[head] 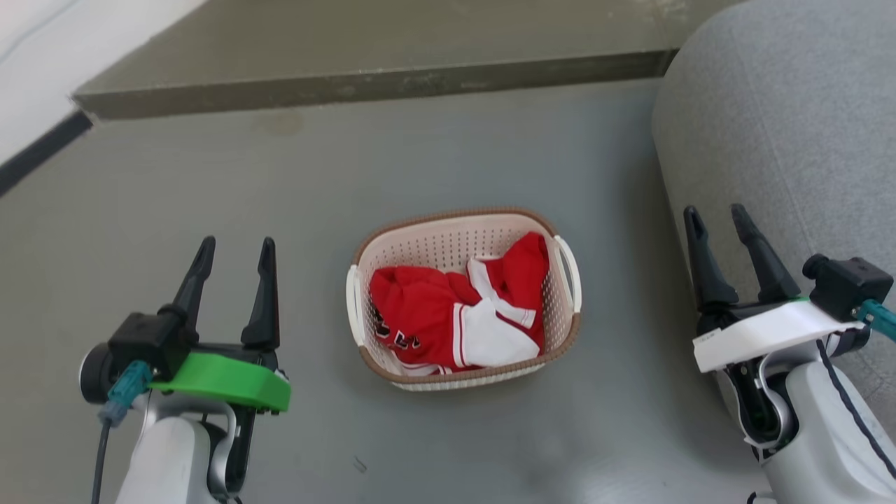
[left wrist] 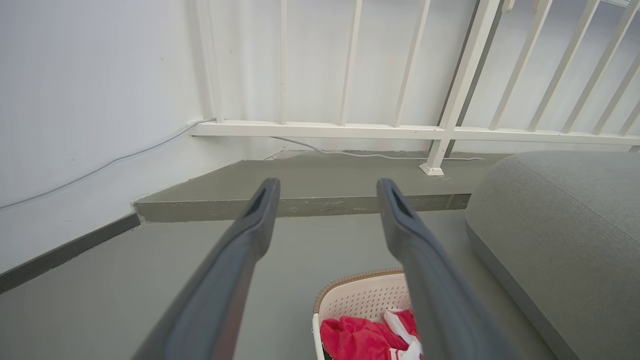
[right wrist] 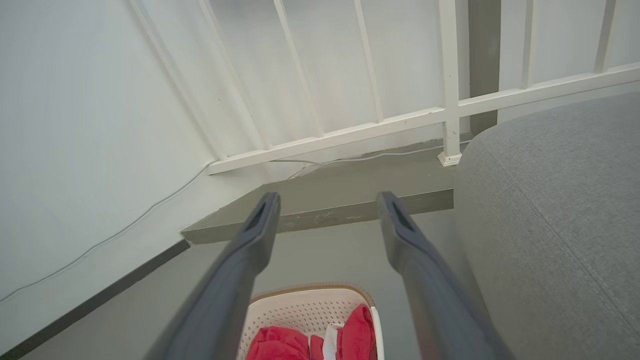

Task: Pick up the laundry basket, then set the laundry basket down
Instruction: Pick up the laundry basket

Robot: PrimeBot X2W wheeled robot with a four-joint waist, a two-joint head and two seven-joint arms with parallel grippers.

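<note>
Underfoot, a smooth grey floor [head: 490,140] runs across the whole scene, faintly glossy near the bottom of the head view. At its far side a low raised step [head: 364,87] of the same dull colour crosses from left to right, its front edge scuffed. On that step stands a white railing [left wrist: 350,131] with thin upright bars, and a pale cable [left wrist: 370,155] lies along its foot. To the left a white wall [left wrist: 75,100] meets the floor at a dark skirting strip [head: 42,150]. On the right a big rounded grey fabric cushion [head: 784,126] bulges in and reaches back to the step.

The laundry basket [head: 434,248] stands upright on the floor, roughly midway between wall and cushion, turned a little askew. A red and white garment [head: 434,308] lies bundled inside it. The basket's two white side handles face left and right.

The left tool [head: 238,245] hovers to the left of the basket, fingers spread apart and gripping nothing; bare floor lies between it and the near handle. The right tool [head: 715,213] hangs to the basket's right, likewise spread and empty, its fingers seen against the cushion's edge. Open floor surrounds the basket on every side, widest toward the wall and toward the step; the gap on the cushion side is the narrowest.
</note>
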